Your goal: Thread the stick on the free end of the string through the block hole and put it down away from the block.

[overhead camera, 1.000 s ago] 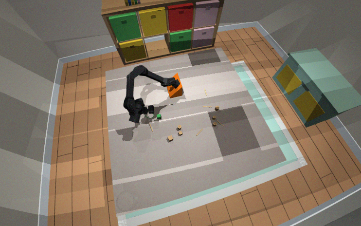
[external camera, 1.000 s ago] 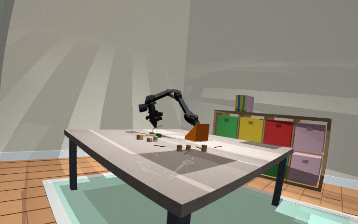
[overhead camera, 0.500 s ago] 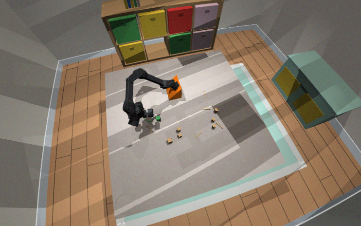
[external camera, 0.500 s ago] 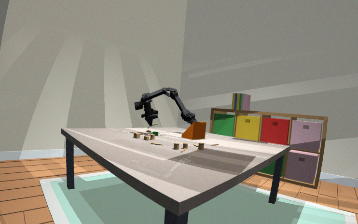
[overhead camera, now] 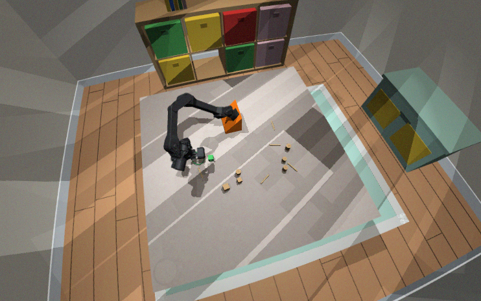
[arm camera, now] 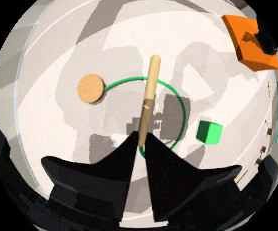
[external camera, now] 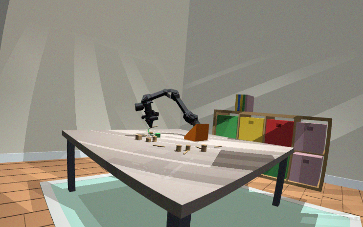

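My gripper (external camera: pixel 150 126) (arm camera: pixel 140 136) is shut on the string's stick (external camera: pixel 155 126) (arm camera: pixel 151 89), gripped near its string end. The stick is above the table, its free end pointing away from the fingers. The green string (arm camera: pixel 184 116) curves from the gripped end to the round button (arm camera: pixel 90 89) on the table. Two small wooden blocks, a larger one (overhead camera: pixel 225 186) (external camera: pixel 138 137) and a smaller one (overhead camera: pixel 239 180) (external camera: pixel 148 139), stand on the table away from the stick. No hole is visible, so I cannot tell which block has it.
A green cube (overhead camera: pixel 211 157) (external camera: pixel 157 135) (arm camera: pixel 209 132) is beside the string loop. A loose stick (overhead camera: pixel 199 172) lies near the gripper. Several wooden cylinders (overhead camera: pixel 288 146) (external camera: pixel 203 147) and sticks (overhead camera: pixel 264 179) (external camera: pixel 159 146) lie farther off. The orange wedge (overhead camera: pixel 233 126) (external camera: pixel 202 132) (arm camera: pixel 252 51) is at the arm's base.
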Available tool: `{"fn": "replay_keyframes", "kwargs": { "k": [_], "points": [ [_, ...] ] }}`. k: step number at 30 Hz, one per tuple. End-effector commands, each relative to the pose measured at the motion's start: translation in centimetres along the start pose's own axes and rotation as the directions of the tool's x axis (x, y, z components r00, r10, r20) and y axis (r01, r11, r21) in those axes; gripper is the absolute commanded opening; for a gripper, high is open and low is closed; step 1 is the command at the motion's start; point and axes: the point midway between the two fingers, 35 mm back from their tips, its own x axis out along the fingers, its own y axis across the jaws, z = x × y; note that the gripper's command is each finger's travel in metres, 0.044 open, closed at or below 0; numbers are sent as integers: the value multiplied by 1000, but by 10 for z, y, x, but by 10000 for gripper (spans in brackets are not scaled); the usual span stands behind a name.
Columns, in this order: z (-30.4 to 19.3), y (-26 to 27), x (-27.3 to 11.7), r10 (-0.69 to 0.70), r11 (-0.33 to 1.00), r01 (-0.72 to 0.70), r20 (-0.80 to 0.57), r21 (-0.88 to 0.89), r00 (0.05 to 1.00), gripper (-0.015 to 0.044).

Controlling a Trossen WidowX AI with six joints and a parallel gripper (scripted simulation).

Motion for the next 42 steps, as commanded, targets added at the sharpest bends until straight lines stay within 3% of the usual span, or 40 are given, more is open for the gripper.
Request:
{"fn": "replay_keyframes", "kwargs": {
  "k": [1,42],
  "points": [
    [-8,-3,1,-5,1000,5,-6,-3,1000,0],
    [-55,-13,-10,-3,1000,3,-80,-3,997,0]
  ]
}}
